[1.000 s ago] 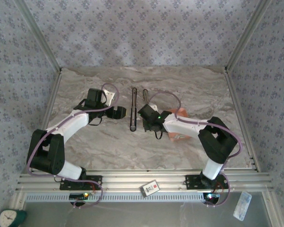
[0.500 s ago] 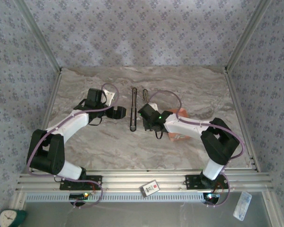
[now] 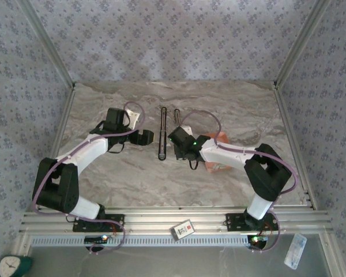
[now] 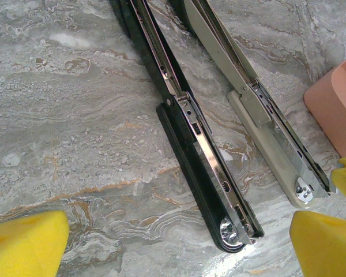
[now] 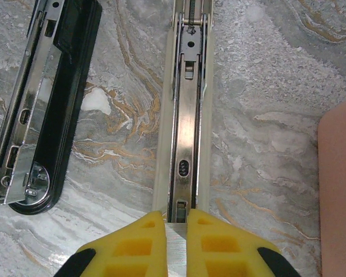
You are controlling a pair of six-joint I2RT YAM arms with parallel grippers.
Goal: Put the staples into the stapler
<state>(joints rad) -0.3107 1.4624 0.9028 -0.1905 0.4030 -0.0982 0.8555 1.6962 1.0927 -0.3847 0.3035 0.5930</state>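
**Right wrist view.** Your right gripper (image 5: 176, 224) is closed tight on a thin silvery strip (image 5: 176, 251), by its look the staples. It holds the strip at the near open end of the beige stapler (image 5: 187, 115), in line with the stapler's metal channel. The black stapler (image 5: 46, 98) lies just left of the beige one, also opened flat on the table (image 5: 265, 86). A pink box (image 5: 341, 190) sits to the beige stapler's right. Your left gripper (image 4: 179, 245) hangs wide open and empty, left of the beige stapler and beyond the black one.

**Hazards.**
- If you advance the strip while it is tilted, it may catch a channel wall and buckle or ride over the rail.
- Nothing braces the beige stapler, so a push could slide it.
- If you release early, the staples drop beside the channel.
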